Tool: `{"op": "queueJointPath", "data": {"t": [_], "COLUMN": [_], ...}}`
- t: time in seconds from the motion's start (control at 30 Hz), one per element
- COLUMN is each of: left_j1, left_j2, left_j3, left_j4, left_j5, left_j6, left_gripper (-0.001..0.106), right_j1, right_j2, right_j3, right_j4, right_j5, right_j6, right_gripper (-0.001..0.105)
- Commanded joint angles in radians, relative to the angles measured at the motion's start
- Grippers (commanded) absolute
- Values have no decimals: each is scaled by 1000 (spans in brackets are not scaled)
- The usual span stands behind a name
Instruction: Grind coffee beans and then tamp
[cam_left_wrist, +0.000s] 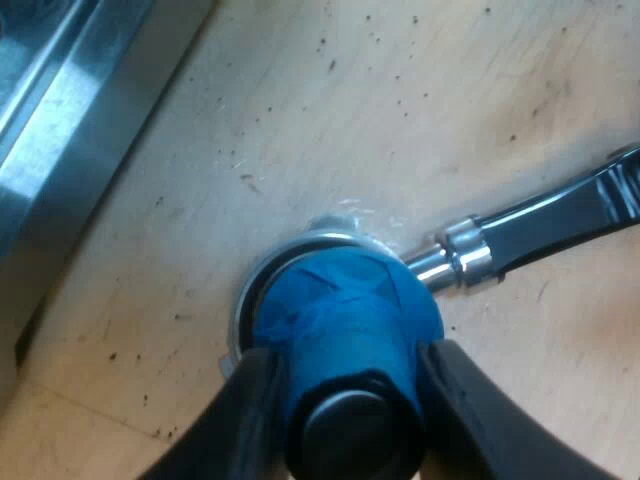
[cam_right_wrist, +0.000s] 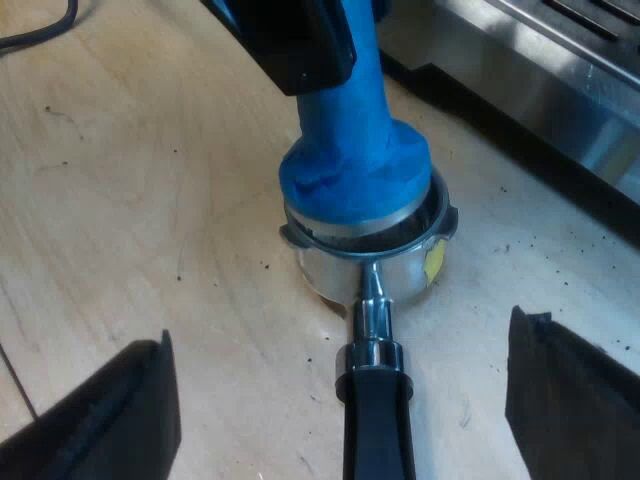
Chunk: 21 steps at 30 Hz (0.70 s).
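At the holder's rim sits the blue tamper (cam_right_wrist: 355, 150), clasped by left gripper (cam_left_wrist: 350, 362).

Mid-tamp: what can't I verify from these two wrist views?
1. Grounds level inside the round metal holder: both views, covered by the blue taped tamper.
2. Far end of the holder's dark handle: both views, cut off at the picture edge.
3. Steel espresso machine above its base: both views, cut off.

A pale wooden tabletop (cam_left_wrist: 330, 150) is seen, and small dark specks (cam_left_wrist: 331, 66) are scattered over it. A black cord (cam_right_wrist: 62, 22) is laid across the wood.
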Motion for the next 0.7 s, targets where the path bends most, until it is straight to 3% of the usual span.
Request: {"op": "queueJointPath", "data": {"t": [0.03, 0.37, 0.7], "left_j1": [-2, -2, -2], "left_j2": [4, 104, 94], "left_j3": [-9, -6, -17], "left_j4": [-13, -19, 2], "left_j5": [14, 8, 10], "left_j6": [-10, -10, -10], "left_gripper": [0, 0, 0], "right_j1": [-1, -1, -1], "right_j2": [-6, -6, -6], "right_j3": [-2, -2, -2], "right_j4": [-7, -7, -7], "right_j5": [-1, -1, -1], "right_j6": [-12, -12, -12], "right_gripper": [70, 70, 70]}}
